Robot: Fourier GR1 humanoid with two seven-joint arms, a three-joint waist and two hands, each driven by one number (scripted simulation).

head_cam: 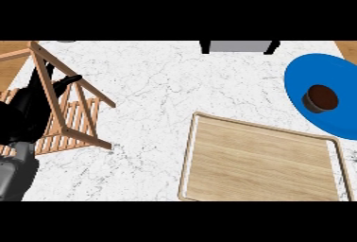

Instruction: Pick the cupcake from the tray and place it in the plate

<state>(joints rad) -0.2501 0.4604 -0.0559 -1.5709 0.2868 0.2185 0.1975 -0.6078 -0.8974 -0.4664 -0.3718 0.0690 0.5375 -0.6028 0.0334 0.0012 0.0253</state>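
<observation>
- We see the cupcake (320,99), dark brown on top with a darker wrapper, lying on the blue plate (310,78), near the middle of the part of the plate that shows.
- We note that nothing grips it: no hand touches the cupcake or the plate.
- We find the plate at the counter's right edge, toward the far right corner, and its right side is cut off by the view's border.
- We see the wooden tray (258,165) just in front of the plate, along the counter's near edge and right of centre, turned slightly askew; the plate's lower rim is very close to or just over the tray's far right corner, and we cannot tell which.
- We see the tray's pale wood floor inside a raised, rounded rim.
- We find the white marble counter (160,80) carrying both.
- We see a slatted wooden rack (66,118) at the counter's left edge, tilted.
- We see the left hand (28,106), black on a grey forearm, at that same left edge, behind the rack's bars; its fingers look relaxed and spread, clasping nothing we can make out.
- We see a grey object with black legs (239,46) at the counter's far edge.
</observation>
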